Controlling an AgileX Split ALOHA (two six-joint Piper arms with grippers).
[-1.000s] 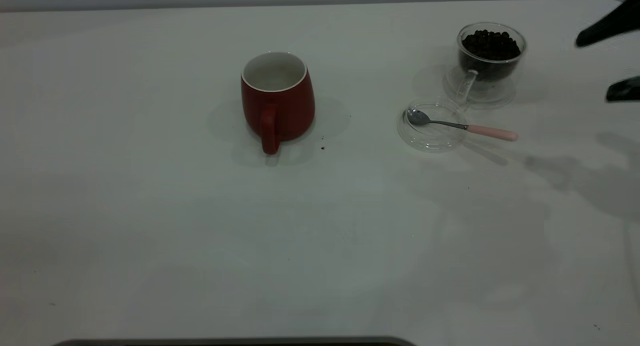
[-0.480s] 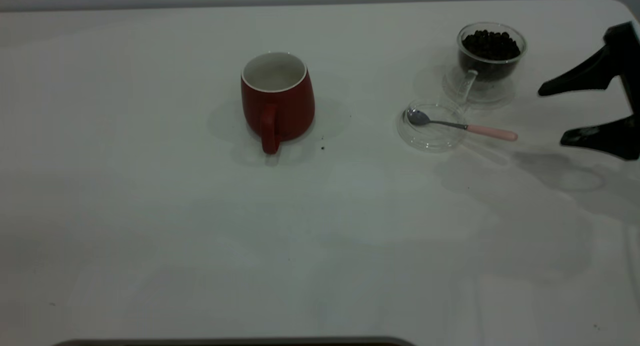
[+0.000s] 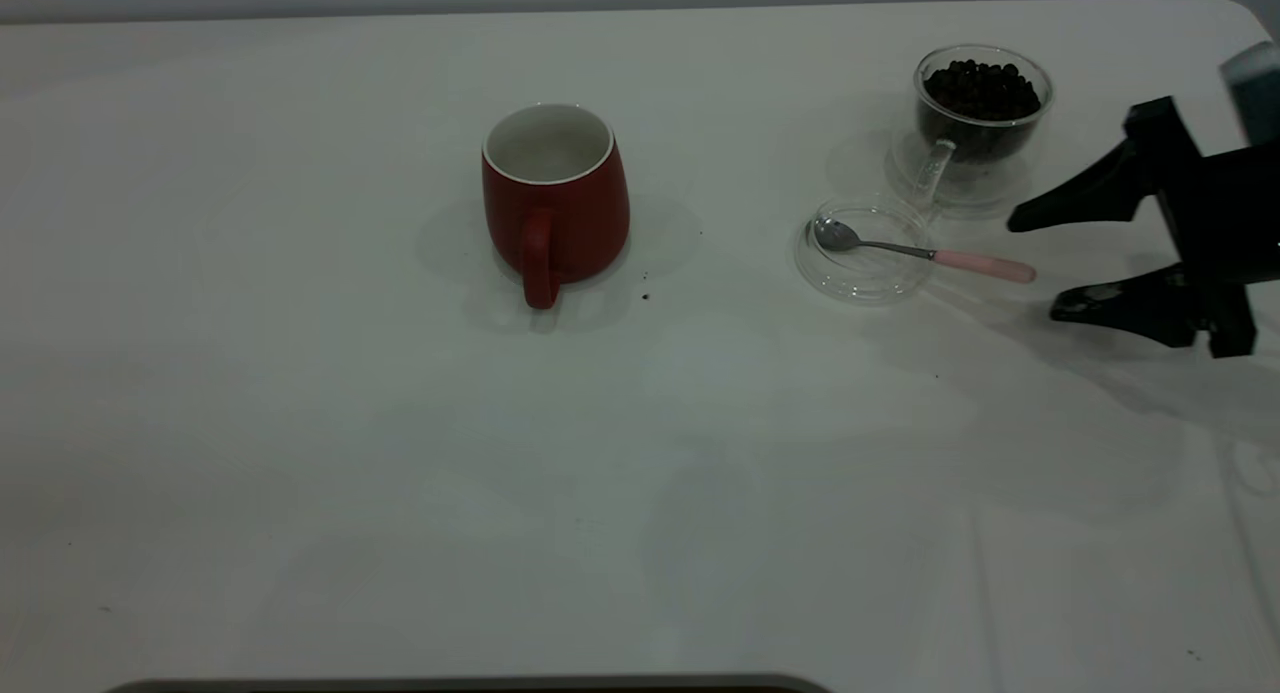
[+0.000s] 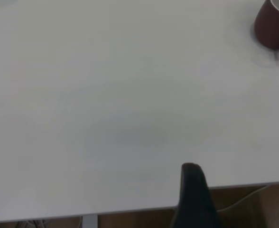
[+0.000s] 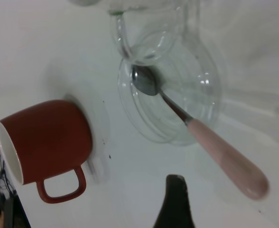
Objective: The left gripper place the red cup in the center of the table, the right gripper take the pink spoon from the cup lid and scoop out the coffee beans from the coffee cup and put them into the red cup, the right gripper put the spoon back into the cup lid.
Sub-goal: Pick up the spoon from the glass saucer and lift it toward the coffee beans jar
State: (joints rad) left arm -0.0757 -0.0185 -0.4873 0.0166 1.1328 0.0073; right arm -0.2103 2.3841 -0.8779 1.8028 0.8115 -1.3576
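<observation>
The right gripper [image 3: 1032, 266] hovers with jaws spread wide, grasping nothing, fingertips just beside the pink spoon [image 3: 925, 254] handle's end; its arm reaches in low from the table [image 3: 400, 473]'s right edge; the spoon's bowl rests in the cup lid [image 3: 862, 253], handle overhanging the rim; the coffee cup [image 3: 975, 123] holding coffee beans [image 3: 980, 88] stands just behind; the red cup [image 3: 555, 198] sits mid-table; no writing is legible; the left gripper [image 4: 192, 194] shows one finger over the table's edge, so its jaws cannot be judged

We see the mug [image 3: 556, 195] mid-table [image 3: 300, 423]; to its right the lid [image 3: 862, 251] holds the spoon [image 3: 925, 253], the glass cup [image 3: 978, 113] of beans [image 3: 981, 89] just behind.
</observation>
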